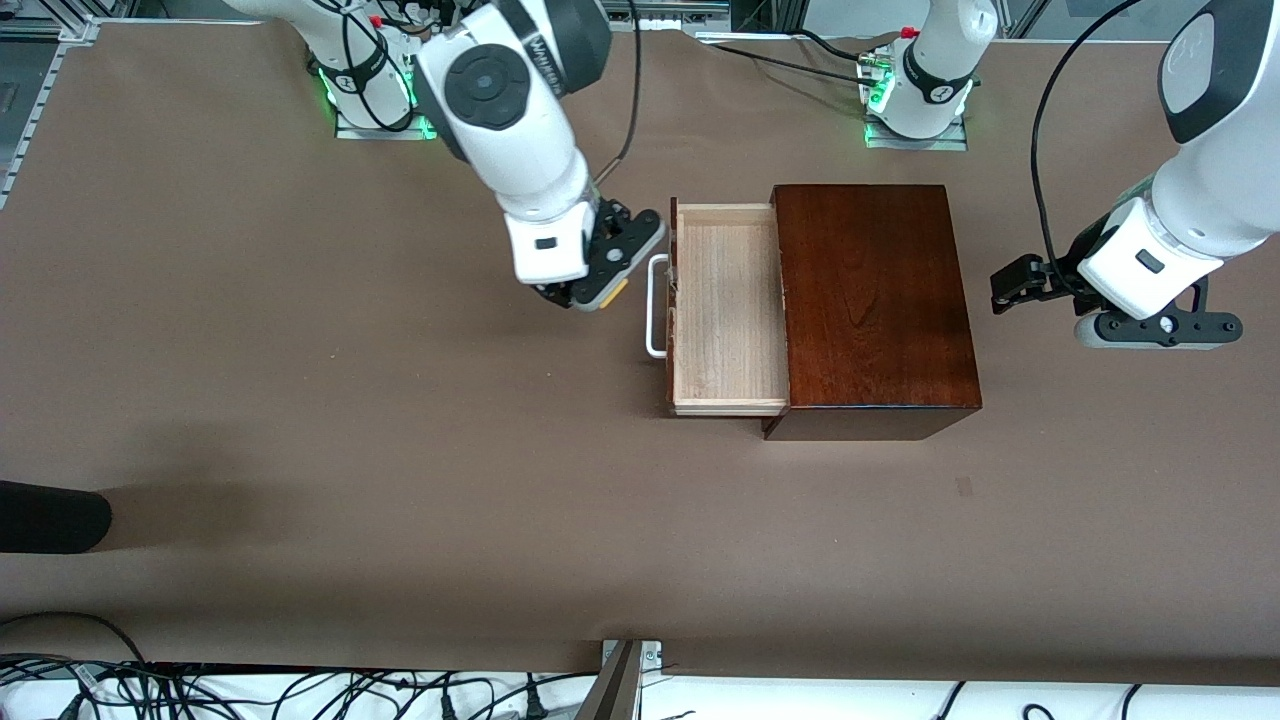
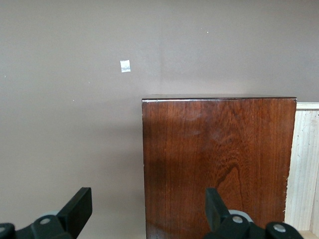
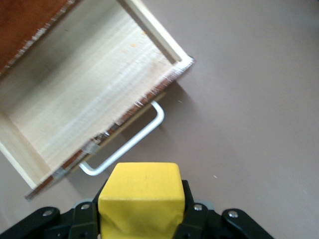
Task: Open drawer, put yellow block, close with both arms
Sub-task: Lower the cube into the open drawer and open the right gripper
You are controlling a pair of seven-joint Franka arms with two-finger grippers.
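Drawer (image 1: 728,310), one, pulled well out of its single dark wooden box (image 1: 872,300); pale tray bare inside. It opens toward the right arm's end of the table, white loop handle (image 1: 655,306) leading. Box and drawer share one long axis, running between the two arms' ends of the table.

Yellow block (image 1: 614,293), one, off the table, pinched between the right gripper's (image 1: 603,291) fingers. Gripper and block hang over bare tabletop just beside the handle, on the box's right-arm side. In the right wrist view the block (image 3: 140,198) sits square in the grip, a flat face up, and the handle (image 3: 130,142) lies just beyond it.

Left gripper (image 1: 1022,284), spread wide and holding nothing, hovers over the table (image 1: 300,420) off the box's closed end, toward the left arm's end. It seems well above the box top, though height is hard to judge. Left wrist view shows both fingers (image 2: 75,211) parted, box top (image 2: 214,164) between them.

Arms: two. Grippers: two.
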